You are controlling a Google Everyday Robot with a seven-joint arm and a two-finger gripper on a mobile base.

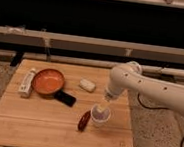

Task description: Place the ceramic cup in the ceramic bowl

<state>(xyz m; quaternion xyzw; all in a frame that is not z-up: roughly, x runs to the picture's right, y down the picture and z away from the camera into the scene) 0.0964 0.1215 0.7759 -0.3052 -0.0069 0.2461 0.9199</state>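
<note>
The white ceramic cup (100, 117) stands upright on the wooden table (34, 124), right of centre near the front. The orange ceramic bowl (47, 81) with its darker rim sits at the table's left, well apart from the cup. My white arm reaches in from the right and bends down. My gripper (103, 108) is right above the cup's rim, at or just inside its mouth. The arm hides most of the gripper.
A black rectangular object (65, 98) lies against the bowl's right side. An off-white lump (87, 85) lies behind the cup. A dark red object (84, 120) lies just left of the cup. A white tube (27, 82) lies left of the bowl.
</note>
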